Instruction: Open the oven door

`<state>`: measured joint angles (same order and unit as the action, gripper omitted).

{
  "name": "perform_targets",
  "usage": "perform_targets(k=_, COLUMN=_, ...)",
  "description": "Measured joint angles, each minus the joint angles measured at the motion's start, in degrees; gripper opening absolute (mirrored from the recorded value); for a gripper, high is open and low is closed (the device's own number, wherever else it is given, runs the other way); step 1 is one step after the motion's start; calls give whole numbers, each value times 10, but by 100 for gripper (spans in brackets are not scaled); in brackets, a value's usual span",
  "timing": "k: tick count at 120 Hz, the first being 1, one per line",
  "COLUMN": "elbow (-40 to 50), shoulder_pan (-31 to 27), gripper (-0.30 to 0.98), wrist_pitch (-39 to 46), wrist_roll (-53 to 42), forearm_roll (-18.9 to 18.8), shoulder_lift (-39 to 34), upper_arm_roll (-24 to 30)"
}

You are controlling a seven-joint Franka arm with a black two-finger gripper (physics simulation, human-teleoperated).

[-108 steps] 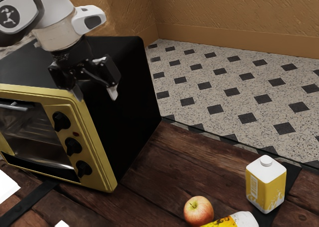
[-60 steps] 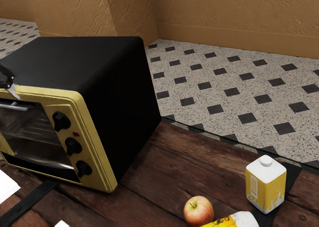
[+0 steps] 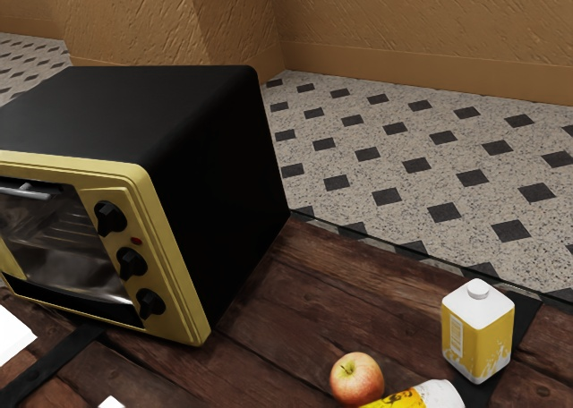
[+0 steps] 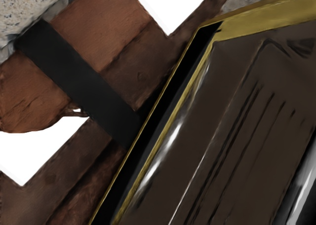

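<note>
The oven (image 3: 179, 211) has a black body and a yellow front with several black knobs. At the exterior view's left, its glass door (image 3: 67, 242) looks closed within the front frame, and a silver handle (image 3: 29, 192) runs along the door's top. My hand's camera faces the oven front: the dark glass of the door (image 4: 217, 136) spans much of the wrist view, beside a yellow frame (image 4: 276, 18). A bright metallic strip (image 4: 306, 195), probably the handle, lies at that view's edge.
A wooden table (image 3: 295, 292) carries the oven. An apple (image 3: 356, 378), a yellow-and-white carton (image 3: 478, 331) and a lying bottle (image 3: 421, 396) are near the exterior view's lower right. White objects (image 3: 13, 336) lie before the oven, beside a black strip (image 3: 49, 363).
My arm and gripper have moved from above the oven's knob side toward the exterior view's left, past its edge. The oven and its door look unmoved.
</note>
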<state>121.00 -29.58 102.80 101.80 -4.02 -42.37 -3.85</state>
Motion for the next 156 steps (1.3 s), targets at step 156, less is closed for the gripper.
perform_targets(k=156, elbow=202, shoulder_pan=-41, gripper=68, wrist_pitch=164, wrist_roll=-121, forearm_roll=-44, shoulder_lift=-83, upper_arm_roll=-9)
